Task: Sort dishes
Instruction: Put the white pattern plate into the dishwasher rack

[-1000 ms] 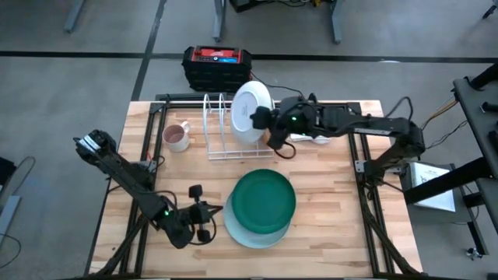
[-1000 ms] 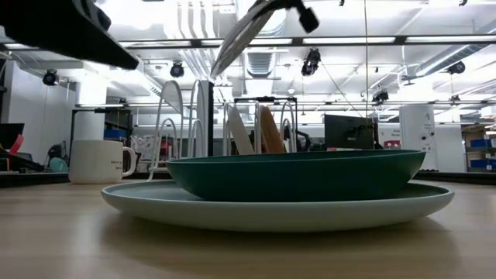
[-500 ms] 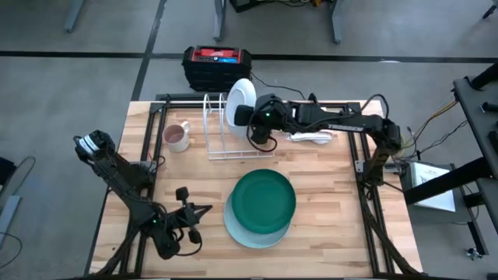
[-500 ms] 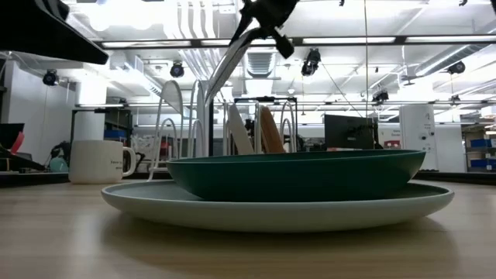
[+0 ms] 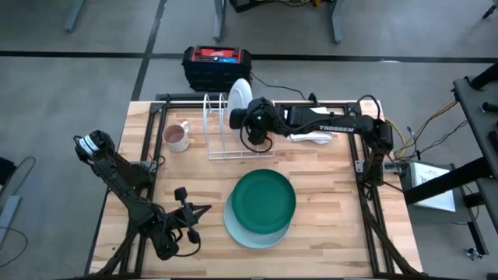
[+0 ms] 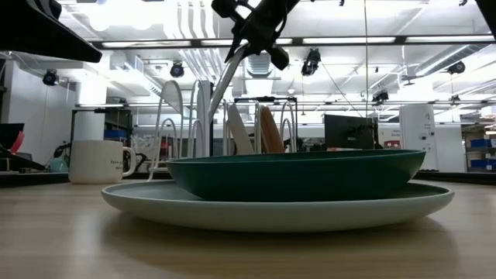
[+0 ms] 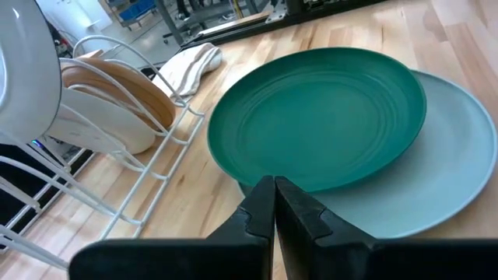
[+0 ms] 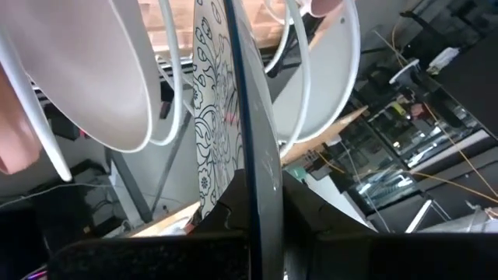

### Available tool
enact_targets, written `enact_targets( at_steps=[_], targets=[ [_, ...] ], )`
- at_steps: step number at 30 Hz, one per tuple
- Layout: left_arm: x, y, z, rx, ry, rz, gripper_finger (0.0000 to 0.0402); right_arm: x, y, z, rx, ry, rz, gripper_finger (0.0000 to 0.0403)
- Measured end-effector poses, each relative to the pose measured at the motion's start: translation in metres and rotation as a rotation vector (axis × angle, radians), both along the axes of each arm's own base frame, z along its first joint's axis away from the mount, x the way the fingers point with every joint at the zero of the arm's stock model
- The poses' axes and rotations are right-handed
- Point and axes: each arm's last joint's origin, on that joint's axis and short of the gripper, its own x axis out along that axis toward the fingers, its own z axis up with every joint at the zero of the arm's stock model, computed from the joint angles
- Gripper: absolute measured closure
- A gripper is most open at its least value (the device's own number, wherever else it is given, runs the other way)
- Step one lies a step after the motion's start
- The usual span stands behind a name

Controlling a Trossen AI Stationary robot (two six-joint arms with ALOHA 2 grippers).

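My right gripper (image 5: 249,117) reaches in from the table's right and is shut on a white plate with a dark floral pattern (image 5: 240,95), held over the white wire rack (image 5: 224,140). In the rack a white plate (image 7: 101,124) and a small brown plate (image 7: 117,84) stand on edge between the wires. The dark green plate (image 5: 264,199) lies in the pale mint plate (image 5: 247,232) at the near middle. My left gripper (image 7: 274,187) is shut on nothing, just to the left of that stack and pointing at it. My right gripper pinches the patterned plate's rim (image 8: 250,167) between its two fingers, one on each face. The fingers come from the table's right, slanting downward. The plate stands steeply tilted on edge (image 6: 226,76), its lower part down among the rack's wires; whether it rests there I cannot tell.
A pinkish mug (image 5: 177,137) stands left of the rack. A folded white cloth (image 5: 311,137) lies under my right arm. A black and red box (image 5: 216,65) sits beyond the far edge. Bare wood shows near the right and left edges.
My right gripper has carried the patterned plate toward the table's left and down over the rack, rolling it from a broad tilted face to nearly edge-on. My left gripper has swung a little toward the table's left, away from the stacked plates, staying shut.
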Motion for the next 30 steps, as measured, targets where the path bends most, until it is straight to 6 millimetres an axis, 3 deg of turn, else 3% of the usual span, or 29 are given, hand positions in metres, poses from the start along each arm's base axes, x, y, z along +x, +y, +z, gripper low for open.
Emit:
enact_targets(
  at_steps=[30],
  targets=[
    [0.0, 0.0, 0.0, 0.001, 0.001, 0.002, 0.0401, -0.003, 0.002, -0.016, 0.044, 0.055, 0.007, 0.0387]
  ],
)
